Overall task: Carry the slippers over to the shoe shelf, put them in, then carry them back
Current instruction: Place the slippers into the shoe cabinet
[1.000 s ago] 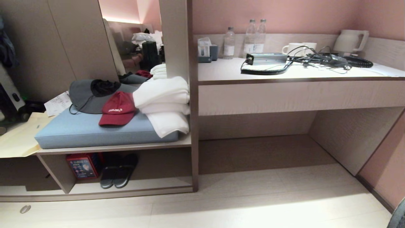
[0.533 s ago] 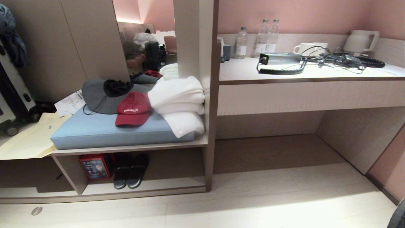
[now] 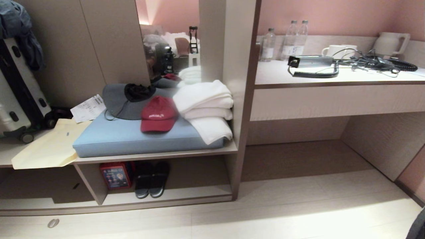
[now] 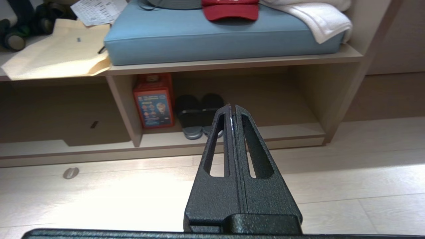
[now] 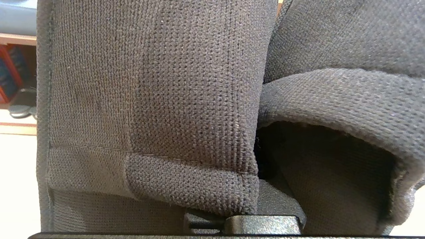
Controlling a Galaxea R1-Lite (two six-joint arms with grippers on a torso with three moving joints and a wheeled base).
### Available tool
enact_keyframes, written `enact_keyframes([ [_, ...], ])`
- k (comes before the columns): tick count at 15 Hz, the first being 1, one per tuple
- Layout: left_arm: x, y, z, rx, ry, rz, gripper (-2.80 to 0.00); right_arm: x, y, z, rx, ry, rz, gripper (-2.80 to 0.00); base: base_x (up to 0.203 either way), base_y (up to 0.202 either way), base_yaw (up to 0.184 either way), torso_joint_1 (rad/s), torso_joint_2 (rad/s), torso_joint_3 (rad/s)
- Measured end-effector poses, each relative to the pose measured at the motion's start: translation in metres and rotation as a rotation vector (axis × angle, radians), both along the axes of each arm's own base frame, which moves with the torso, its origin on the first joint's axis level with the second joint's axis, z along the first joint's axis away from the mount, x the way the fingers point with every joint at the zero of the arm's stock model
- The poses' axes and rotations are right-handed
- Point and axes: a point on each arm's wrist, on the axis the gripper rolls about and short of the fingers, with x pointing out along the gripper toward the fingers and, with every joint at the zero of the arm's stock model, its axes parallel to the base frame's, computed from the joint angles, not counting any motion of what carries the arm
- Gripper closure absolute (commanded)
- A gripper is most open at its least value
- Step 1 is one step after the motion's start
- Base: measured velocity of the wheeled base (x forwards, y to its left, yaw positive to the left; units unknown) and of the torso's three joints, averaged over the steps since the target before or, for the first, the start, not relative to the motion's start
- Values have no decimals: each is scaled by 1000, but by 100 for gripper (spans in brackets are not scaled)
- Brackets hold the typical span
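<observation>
Right gripper (image 5: 244, 215) jaws clamped on the slippers (image 5: 199, 99); left gripper (image 4: 232, 108) jaws pressed together, level toward the shoe shelf (image 4: 232, 61).

The shoe shelf (image 3: 172, 199) holds a dark slipper pair (image 3: 151, 181) beside a red box (image 3: 116, 175)

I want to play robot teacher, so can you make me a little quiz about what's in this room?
1. True or false: the left hand is shut and holds nothing.
2. What lies right beside the red box in the shoe shelf? A) dark slippers B) a mug C) a water bottle
3. Which wrist view is filled up by the grey slippers?

Key: 1 true. 2 A. 3 the right one.
</observation>
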Motion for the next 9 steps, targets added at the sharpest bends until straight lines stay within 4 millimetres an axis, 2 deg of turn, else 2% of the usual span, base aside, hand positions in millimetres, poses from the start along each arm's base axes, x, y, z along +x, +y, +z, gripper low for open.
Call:
enact_keyframes([
  [9,0,0,0,0,0,0,0,0,0,0,0,0,0,0,0,194,-1,3,3,2],
])
